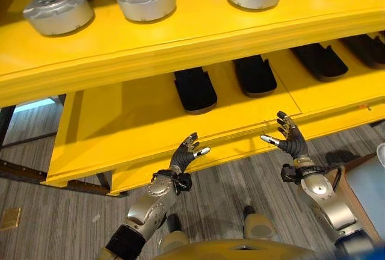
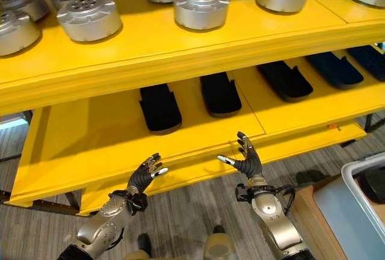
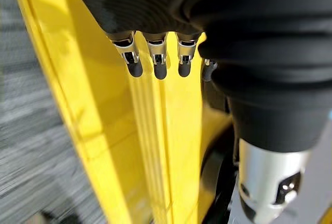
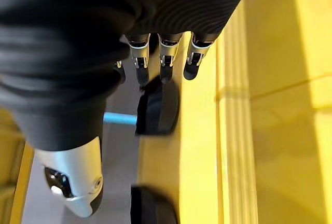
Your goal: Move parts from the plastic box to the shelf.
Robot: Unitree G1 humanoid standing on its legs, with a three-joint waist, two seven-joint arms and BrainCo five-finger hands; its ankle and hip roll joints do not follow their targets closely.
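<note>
Right eye view puts both hands nearest, raised in front of the yellow shelf [image 2: 180,157] with nothing in them. The left hand [image 2: 143,179] has relaxed, slightly bent fingers just short of the lower deck's front lip; the right hand [image 2: 246,162] has its fingers spread wide and upright, also at that lip. Behind and to the outside of the right hand sits the plastic box [image 2: 361,203], a pale grey bin with a light rim. I judge the coming move turns on this: the box lies on the right hand's side, so that arm is far nearer to it, and must swing away from the shelf. What the box holds I cannot tell.

Beyond the fingertips, matte black pads [image 2: 159,106] lie on the smooth painted lower deck, long axes pointing away from the hands, rounded ends forward. Farther up, squat silver round parts [image 2: 200,6] with ribbed rims and perforated tops stand in rows on the top deck.
</note>
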